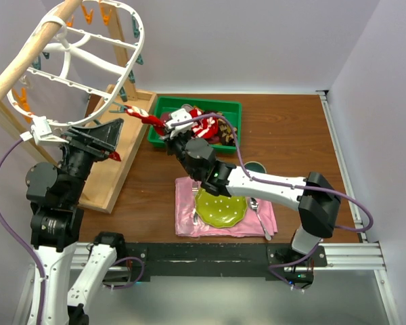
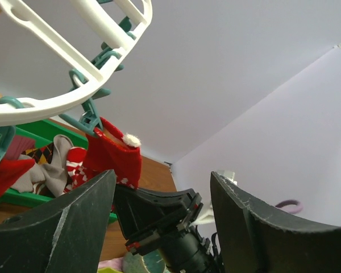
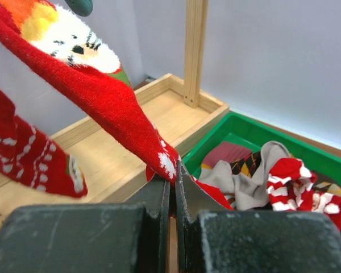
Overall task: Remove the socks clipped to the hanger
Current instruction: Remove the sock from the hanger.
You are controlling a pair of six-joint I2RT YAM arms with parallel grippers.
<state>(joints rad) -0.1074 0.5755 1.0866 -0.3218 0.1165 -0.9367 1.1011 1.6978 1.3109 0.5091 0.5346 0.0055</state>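
Stretching a red knitted sock (image 3: 102,96) taut from a teal clip (image 2: 90,120) on the large white plastic oval hanger (image 2: 74,88), the right pincer (image 3: 173,170) is clenched on its toe. The left pincer (image 2: 162,176) hangs released and empty just below the hanger's rim. Several socks (image 3: 261,170) already lie in the green plastic bin (image 1: 210,101) on the tabletop (image 1: 277,135). One more red patterned sock (image 3: 28,159) hangs clipped, so the job looks partly done.
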